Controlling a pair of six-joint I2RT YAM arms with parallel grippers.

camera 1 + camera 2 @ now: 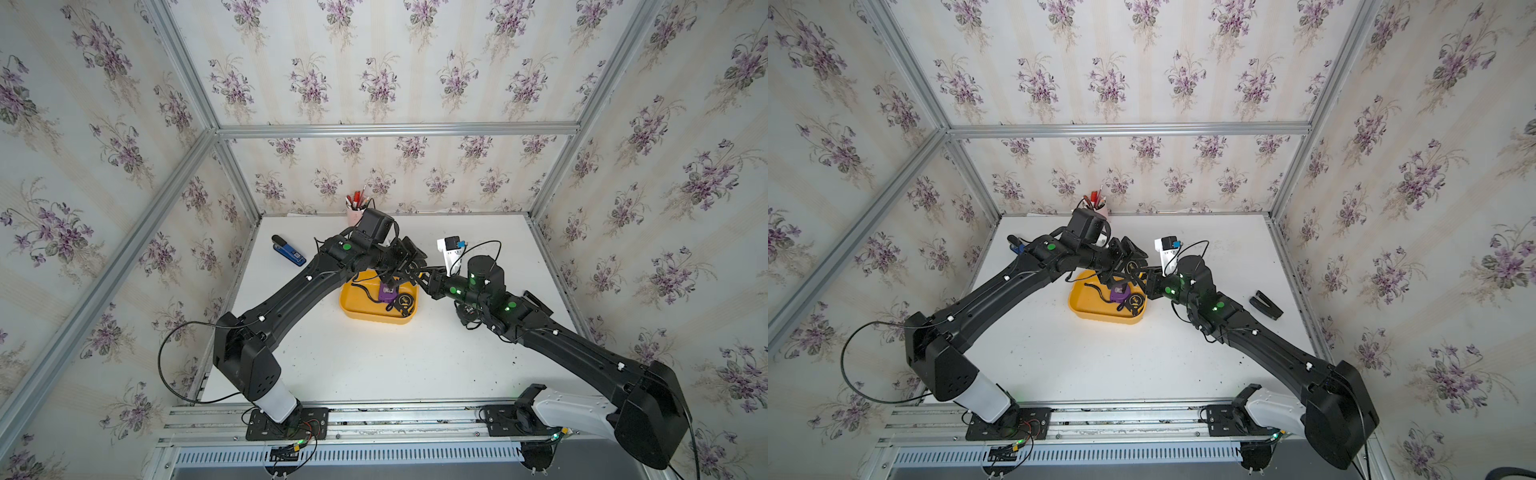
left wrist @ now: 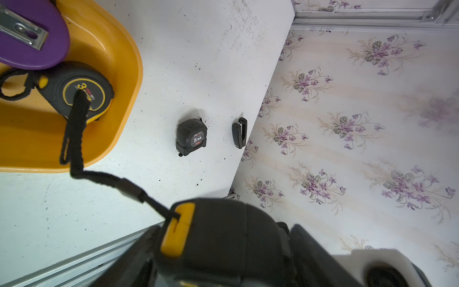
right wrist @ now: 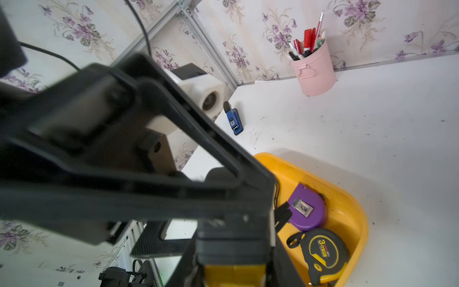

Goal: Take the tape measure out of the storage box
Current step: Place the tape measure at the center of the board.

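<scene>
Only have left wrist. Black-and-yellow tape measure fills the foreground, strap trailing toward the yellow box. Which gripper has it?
Observer: The right gripper is shut on the held tape measure.
Operator: I see one corner only. What else is inside?
Observer: In both top views the storage box shows just the purple tape measure, the 3 m tape measure and a loose black strap; its far edge is hidden under the grippers.
Operator: Anything off to the left?
Observer: A blue stapler lies near the table's left edge.
</scene>
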